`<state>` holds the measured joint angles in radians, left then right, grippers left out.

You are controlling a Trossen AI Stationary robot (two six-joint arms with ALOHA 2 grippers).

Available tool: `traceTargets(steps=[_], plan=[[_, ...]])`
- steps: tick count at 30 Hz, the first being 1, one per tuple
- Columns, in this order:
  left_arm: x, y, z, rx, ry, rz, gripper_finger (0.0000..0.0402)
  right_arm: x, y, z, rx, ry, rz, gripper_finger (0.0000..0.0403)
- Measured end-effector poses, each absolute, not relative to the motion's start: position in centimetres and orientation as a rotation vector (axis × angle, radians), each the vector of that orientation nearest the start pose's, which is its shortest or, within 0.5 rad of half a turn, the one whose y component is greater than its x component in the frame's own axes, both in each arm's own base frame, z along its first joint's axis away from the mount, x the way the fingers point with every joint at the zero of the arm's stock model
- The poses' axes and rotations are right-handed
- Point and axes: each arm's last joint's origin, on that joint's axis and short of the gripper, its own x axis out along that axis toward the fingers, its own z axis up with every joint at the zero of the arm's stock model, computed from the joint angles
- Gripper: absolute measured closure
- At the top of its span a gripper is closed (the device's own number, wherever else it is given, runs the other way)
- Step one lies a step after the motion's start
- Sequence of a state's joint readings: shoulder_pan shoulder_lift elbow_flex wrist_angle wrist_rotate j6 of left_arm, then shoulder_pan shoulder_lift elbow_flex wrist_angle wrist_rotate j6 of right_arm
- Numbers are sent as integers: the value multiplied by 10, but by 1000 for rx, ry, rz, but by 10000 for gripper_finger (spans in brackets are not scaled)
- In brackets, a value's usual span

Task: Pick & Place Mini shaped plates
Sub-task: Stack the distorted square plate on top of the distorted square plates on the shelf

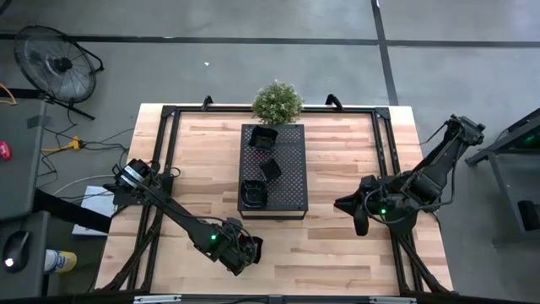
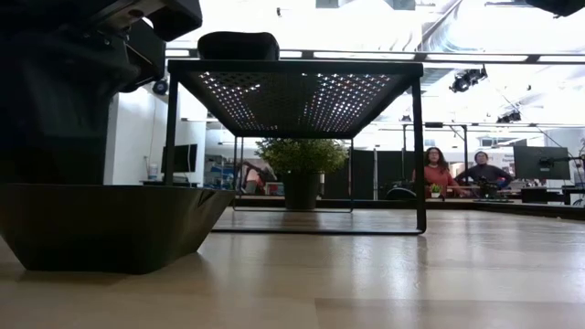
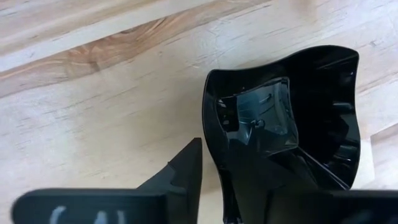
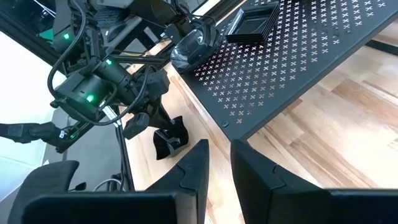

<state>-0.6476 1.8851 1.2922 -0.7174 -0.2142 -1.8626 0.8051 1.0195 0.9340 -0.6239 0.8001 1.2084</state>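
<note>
A glossy black wavy-rimmed mini plate (image 3: 292, 118) sits on the wooden table (image 3: 93, 124).

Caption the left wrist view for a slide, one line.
Left gripper straddling the rim of a glossy black wavy-rimmed mini plate resting on the wooden table.

The light wooden table (image 1: 337, 169) carries a black perforated tray stand (image 1: 287, 177) at its middle, a potted plant (image 1: 277, 101) at the far edge, and 1 glossy black plate (image 3: 292, 124) beneath the left gripper (image 1: 246, 252).
</note>
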Motion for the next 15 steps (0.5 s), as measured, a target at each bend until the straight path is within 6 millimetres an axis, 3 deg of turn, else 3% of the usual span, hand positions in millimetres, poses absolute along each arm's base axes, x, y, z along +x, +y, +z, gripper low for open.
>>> traceTargets(steps=[8, 15], plan=[[293, -214, 174, -1054, 1060, 775, 393, 152, 128, 310, 659, 404, -283, 341], [292, -214, 175, -1031, 1068, 766, 399, 152, 128, 310, 659, 404, -283, 341]])
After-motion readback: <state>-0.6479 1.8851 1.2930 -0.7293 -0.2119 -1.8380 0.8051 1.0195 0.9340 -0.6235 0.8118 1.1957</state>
